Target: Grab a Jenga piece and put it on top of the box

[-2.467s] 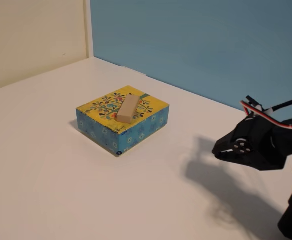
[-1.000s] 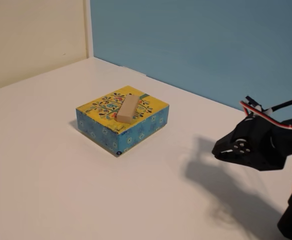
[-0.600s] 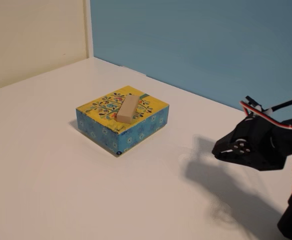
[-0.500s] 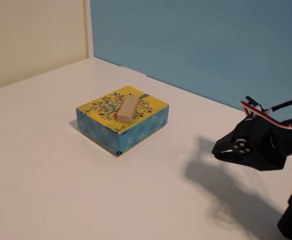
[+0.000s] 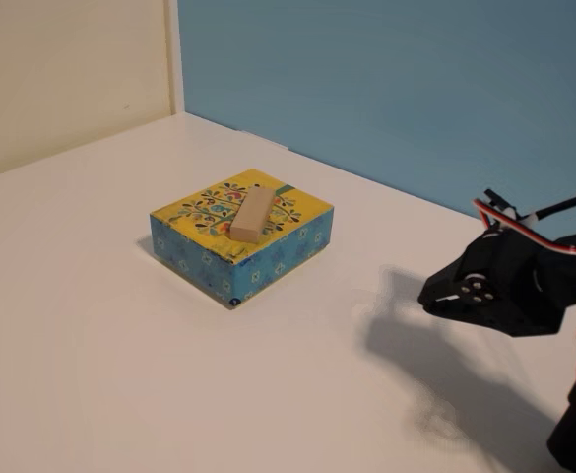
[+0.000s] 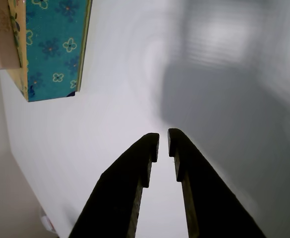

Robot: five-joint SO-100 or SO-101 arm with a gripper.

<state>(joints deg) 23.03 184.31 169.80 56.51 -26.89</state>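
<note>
The Jenga piece (image 5: 251, 215), a pale wooden block, lies flat on the yellow floral top of the box (image 5: 280, 248) near the middle of the white table in the fixed view. My gripper (image 5: 426, 296) hovers low over the table well to the right of the box, pointing toward it. In the wrist view the box's blue flowered side (image 6: 53, 44) fills the upper left corner, far from the gripper (image 6: 163, 140). The two dark fingers (image 6: 135, 173) stand nearly together with only a thin slit and nothing between them.
A blue wall (image 5: 386, 89) runs behind the table and a cream wall (image 5: 61, 69) stands at the far left. The arm's black body and red-and-white cables (image 5: 563, 286) occupy the right edge. White table surface (image 5: 120, 374) stretches in front of the box.
</note>
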